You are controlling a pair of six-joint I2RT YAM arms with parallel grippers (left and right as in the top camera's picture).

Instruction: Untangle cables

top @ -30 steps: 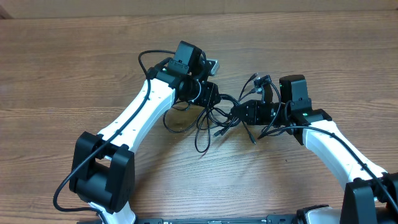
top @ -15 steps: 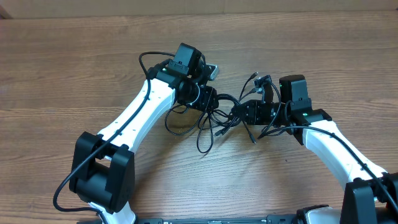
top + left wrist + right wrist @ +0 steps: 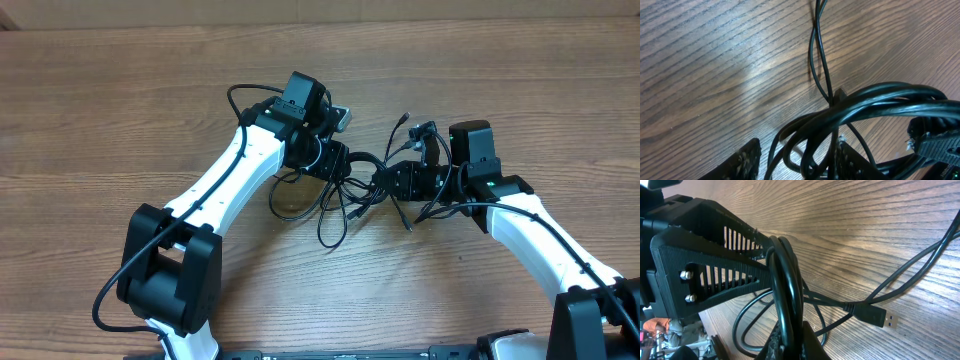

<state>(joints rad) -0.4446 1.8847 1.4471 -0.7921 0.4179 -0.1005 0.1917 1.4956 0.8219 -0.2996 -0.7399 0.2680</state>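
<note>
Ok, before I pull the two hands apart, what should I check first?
1. The cables pass between the left hand's fingers: ok.
2. Left hand clamped firmly on them: not ok, its fingers are still apart.
3. Right hand gripping a strand: cannot tell, the cables hide the gap between its fingertips in the right wrist view.
4. Strands separated between the hands: not ok, they cross and loop together.
5. USB plug lying free over the table, outside the loops: ok.
</note>
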